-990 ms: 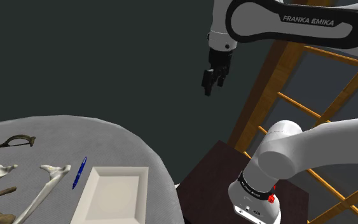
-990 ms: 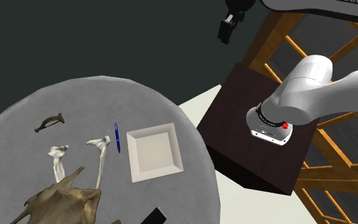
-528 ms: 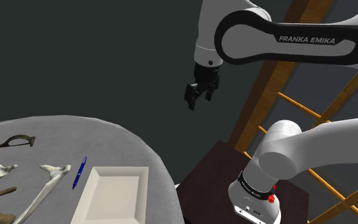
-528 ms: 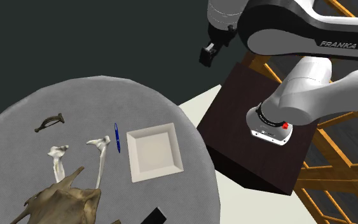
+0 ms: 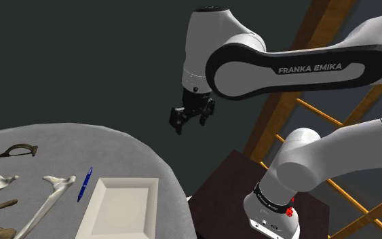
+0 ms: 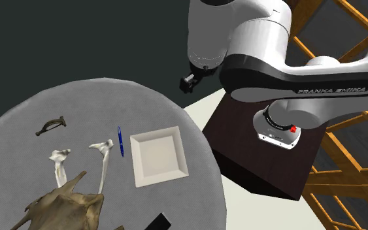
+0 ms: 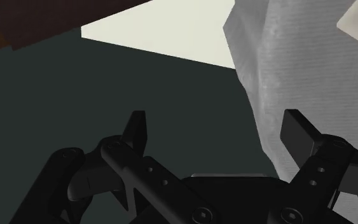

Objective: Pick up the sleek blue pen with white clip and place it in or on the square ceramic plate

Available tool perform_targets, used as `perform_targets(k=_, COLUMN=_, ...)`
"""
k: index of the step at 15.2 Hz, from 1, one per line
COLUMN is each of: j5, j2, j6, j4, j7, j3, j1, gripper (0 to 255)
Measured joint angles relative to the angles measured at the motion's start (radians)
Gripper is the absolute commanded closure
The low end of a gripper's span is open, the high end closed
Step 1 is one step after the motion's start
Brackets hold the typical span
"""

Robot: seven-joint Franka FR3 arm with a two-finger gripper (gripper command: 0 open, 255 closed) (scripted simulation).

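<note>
Now seeing the all-black two-finger gripper (image 5: pixel 180 126) (image 6: pixel 187 82) (image 7: pixel 215 124) hanging in the air off the far right edge of the round grey table (image 5: pixel 81 142) (image 6: pixel 97 98), as the shoulder view has it, its fingers standing wide apart and clasping nothing. Finding the slim blue pen (image 5: pixel 85 183) (image 6: pixel 119 141) lying flat on the table, just left of the square white plate (image 5: pixel 118 204) (image 6: pixel 159 157), well apart from the gripper. Noting a pale long bone (image 5: pixel 50 195) (image 6: pixel 102 160) lying just left of the pen.
</note>
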Motion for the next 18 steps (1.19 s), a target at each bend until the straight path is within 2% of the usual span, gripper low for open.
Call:
perform_targets(k=6, j5=0.020, j2=0.163, j6=0.161, j4=0.060, j7=0.241, j3=0.180, j1=-0.046, gripper=0)
perform_targets(k=10, j5=-0.024, j2=0.292, j6=0.256, j4=0.126, j7=0.421, j3=0.311, j1=-0.108, gripper=0)
perform_targets(k=12, j5=-0.078, j2=0.374, j6=0.302, j4=0.169, j7=0.519, j3=0.381, j1=-0.156, gripper=0)
perform_targets(k=14, j5=-0.162, j2=0.477, j6=0.338, j4=0.228, j7=0.645, j3=0.466, j1=-0.211, gripper=0)
perform_targets(k=16, j5=-0.272, j2=0.581, j6=0.350, j4=0.290, j7=0.782, j3=0.540, j1=-0.257, gripper=0)
perform_targets(k=18, j5=-0.421, j2=0.712, j6=0.349, j4=0.355, j7=0.938, j3=0.592, j1=-0.277, gripper=0)
